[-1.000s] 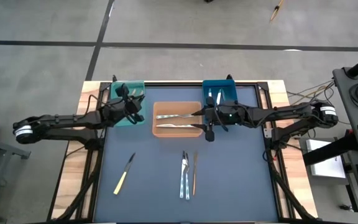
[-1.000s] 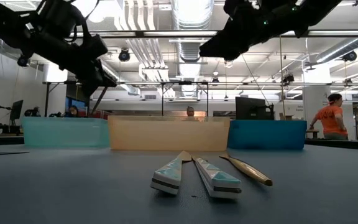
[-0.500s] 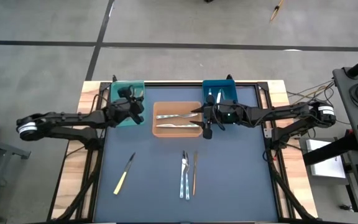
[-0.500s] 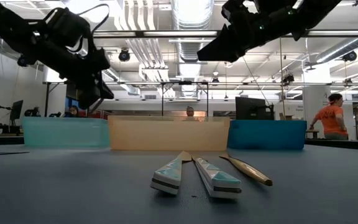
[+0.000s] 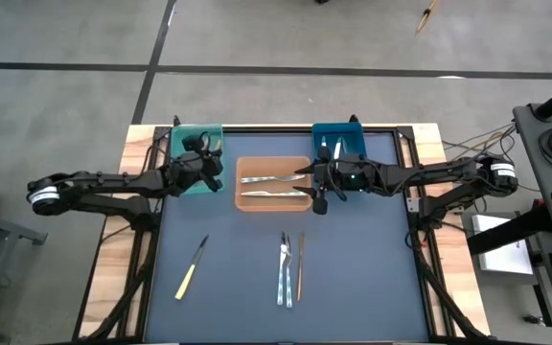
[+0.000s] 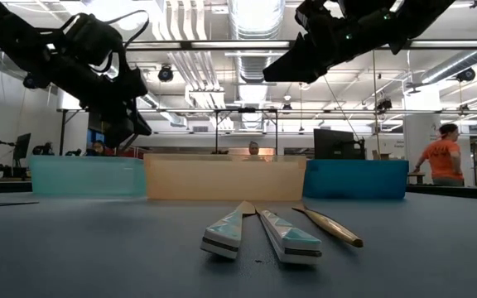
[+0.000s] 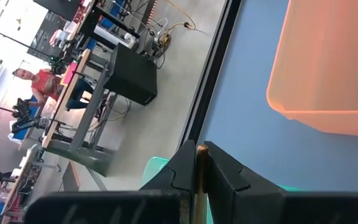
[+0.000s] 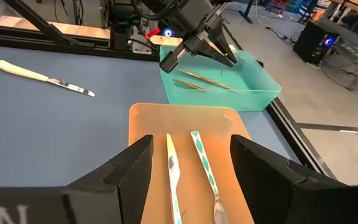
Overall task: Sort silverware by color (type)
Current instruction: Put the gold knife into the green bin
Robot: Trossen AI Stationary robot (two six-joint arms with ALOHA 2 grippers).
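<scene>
My left gripper (image 5: 211, 170) hangs over the teal bin (image 5: 192, 144) at the table's far left, shut on a thin gold piece of silverware (image 7: 199, 163). More gold pieces (image 8: 199, 79) lie in that bin. My right gripper (image 8: 191, 158) stands open above the right end of the orange bin (image 5: 245, 184), which holds two silver pieces (image 5: 274, 185). On the mat lie a cream-handled knife (image 5: 191, 268), two silver pieces (image 5: 284, 270) and a gold piece (image 5: 300, 266). My left gripper pinches the gold piece between its two fingers; only its thin edge (image 7: 199, 155) shows, running back along the fingers. Which part of the piece this is cannot be told. The piece is lifted clear, above the teal bin.
A blue bin (image 5: 339, 142) with silverware in it stands to the right of the orange bin along the far edge. The three bins sit side by side. The mat's near half (image 5: 372, 287) is bare around the loose pieces. People show in the room beyond.
My left gripper has sunk a little toward the teal bin with the gold piece, staying shut.
</scene>
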